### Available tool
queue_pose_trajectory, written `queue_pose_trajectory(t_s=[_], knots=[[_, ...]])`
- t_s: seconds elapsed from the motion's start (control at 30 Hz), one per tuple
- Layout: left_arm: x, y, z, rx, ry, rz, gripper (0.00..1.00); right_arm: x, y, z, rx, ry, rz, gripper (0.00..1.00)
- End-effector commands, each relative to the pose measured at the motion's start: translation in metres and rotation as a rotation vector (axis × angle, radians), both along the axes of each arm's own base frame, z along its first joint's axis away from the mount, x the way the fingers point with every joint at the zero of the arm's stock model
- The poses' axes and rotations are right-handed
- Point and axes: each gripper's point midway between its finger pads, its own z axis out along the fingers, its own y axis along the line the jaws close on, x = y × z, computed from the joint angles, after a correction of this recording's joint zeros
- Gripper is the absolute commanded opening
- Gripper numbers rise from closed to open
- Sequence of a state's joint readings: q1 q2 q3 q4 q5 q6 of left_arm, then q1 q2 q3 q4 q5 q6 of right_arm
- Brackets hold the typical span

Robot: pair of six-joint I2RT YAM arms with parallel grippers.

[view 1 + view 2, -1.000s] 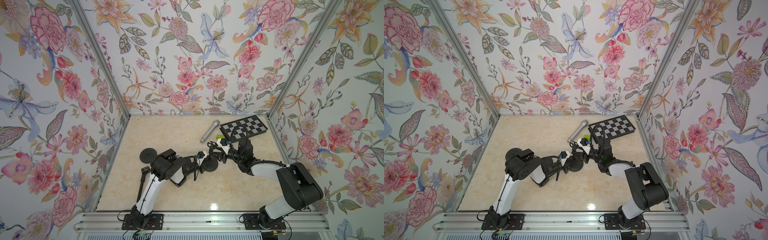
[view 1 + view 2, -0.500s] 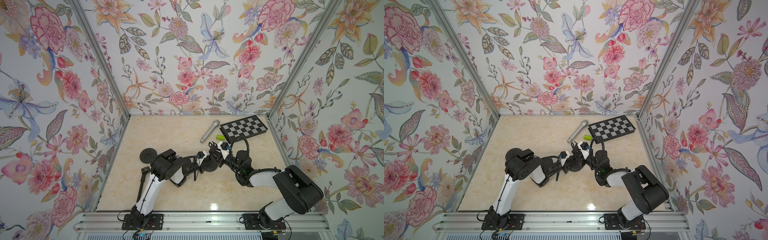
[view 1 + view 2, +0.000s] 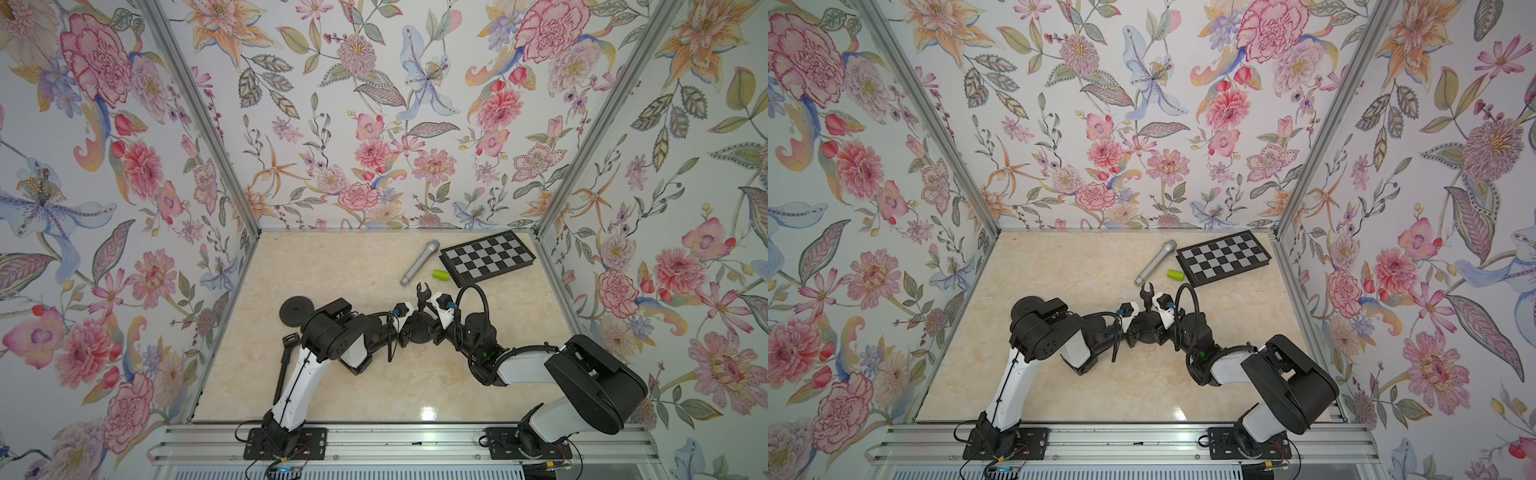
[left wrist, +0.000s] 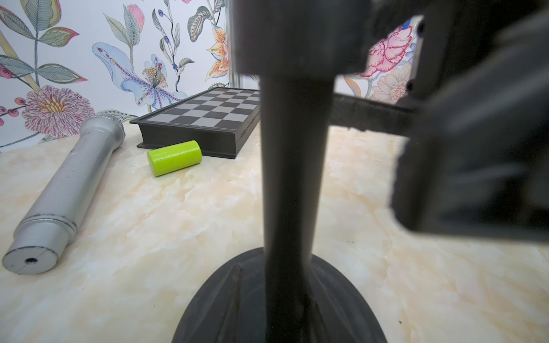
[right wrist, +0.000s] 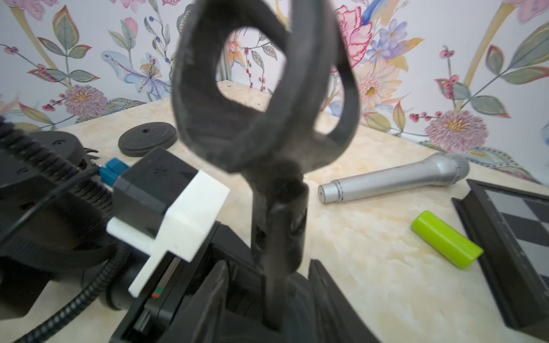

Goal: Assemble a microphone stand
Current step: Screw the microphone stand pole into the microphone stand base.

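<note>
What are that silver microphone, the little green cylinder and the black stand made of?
The microphone looks like brushed metal, or maybe silver-painted plastic: it has a dull sheen and dark scuff marks. The green cylinder is probably painted wood or plastic, going by its smooth, even, slightly glossy colour. The stand is likely printed plastic: it is matte black, with rough, fuzzy edges on its clip.

Black stand (image 4: 292, 178) upright, seemingly; silver microphone (image 3: 419, 262) lying flat.

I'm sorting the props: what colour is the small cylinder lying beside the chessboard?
The small cylinder is bright lime green, clearest in the left wrist view.
</note>
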State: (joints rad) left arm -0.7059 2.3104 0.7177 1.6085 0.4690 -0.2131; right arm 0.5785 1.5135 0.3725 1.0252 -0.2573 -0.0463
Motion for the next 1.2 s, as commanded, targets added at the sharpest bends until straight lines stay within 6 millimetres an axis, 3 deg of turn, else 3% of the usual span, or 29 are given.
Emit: queue_pose_trajectory(t_s=[0.0,0.1,0.37,0.63,0.73,0.8,0.87,1.07,1.17], knots=[[0.004,0.025,-0.006,-0.041,-0.079,0.103,0.34,-0.034,0.010,0.015,0.027,0.010,0.384,0.56],[0.003,0.023,-0.005,-0.041,-0.083,0.093,0.34,-0.032,0.009,0.017,-0.017,0.009,0.488,0.55],[0.003,0.023,-0.006,-0.041,-0.082,0.088,0.35,-0.006,0.010,0.028,-0.012,-0.025,0.525,0.54],[0.003,0.022,-0.005,-0.042,-0.083,0.085,0.35,0.009,0.015,0.028,0.027,-0.029,0.504,0.38],[0.003,0.022,-0.005,-0.042,-0.085,0.086,0.35,0.014,0.010,0.026,0.031,-0.035,0.441,0.26],[0.003,0.022,-0.007,-0.040,-0.082,0.087,0.35,0.016,0.005,0.028,0.053,-0.040,0.394,0.10],[0.003,0.022,-0.011,-0.037,-0.074,0.086,0.35,0.017,-0.001,0.031,0.100,-0.045,0.331,0.00],[0.006,0.022,-0.009,-0.043,-0.079,0.095,0.35,0.022,-0.035,0.014,0.175,-0.047,-0.096,0.00],[0.007,0.023,-0.009,-0.047,-0.071,0.095,0.35,0.014,-0.026,-0.010,0.084,-0.010,-0.230,0.00]])
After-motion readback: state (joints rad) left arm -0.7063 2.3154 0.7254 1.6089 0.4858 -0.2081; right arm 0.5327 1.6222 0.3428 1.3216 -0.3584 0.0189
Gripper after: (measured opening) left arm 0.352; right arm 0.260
